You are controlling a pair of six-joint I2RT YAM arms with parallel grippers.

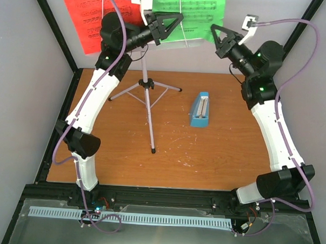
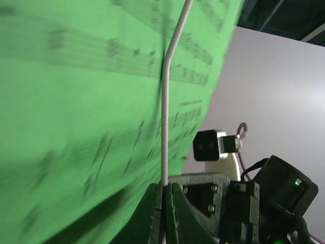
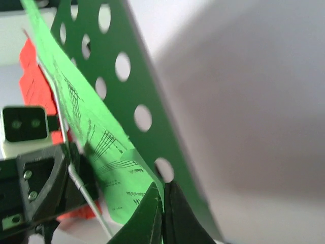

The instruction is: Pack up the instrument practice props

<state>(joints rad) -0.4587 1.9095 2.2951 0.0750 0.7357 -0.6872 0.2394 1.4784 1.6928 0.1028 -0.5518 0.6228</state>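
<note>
The left claw [image 2: 163, 192] is clenched on a thin silver wire [image 2: 164, 101] that rises straight from its closed tips and curves across the face of the green page [image 2: 76, 101]. The page fills everything to the left of that wire. To the right, close by, sits the black camera block [image 2: 207, 145] of the other arm.

The right claw [image 3: 163, 193] is clenched too. The lower corner of the green page runs down into its tips and looks pinched there. The perforated tray [image 3: 127, 86] stands immediately behind the page, tilted, with rows of round holes. In this view it looks green. The red page [image 3: 31, 76] shows at the left, beyond the green one.

From above, both arms rise from the near edge and bend inward toward the far wall. The left arm [image 1: 93, 97] crosses in front of the red page and reaches right. The right arm [image 1: 271, 121] reaches left, so the two claws face each other across the green page.

The music stand [image 1: 147, 94] is at the far left of the tabletop [image 1: 215, 162], with three silver legs spread. One leg points toward the near edge. Both pages are printed with black staves. The small blue metronome [image 1: 200, 109] stands on the tabletop to the right of the stand, apart from it and from both arms.
</note>
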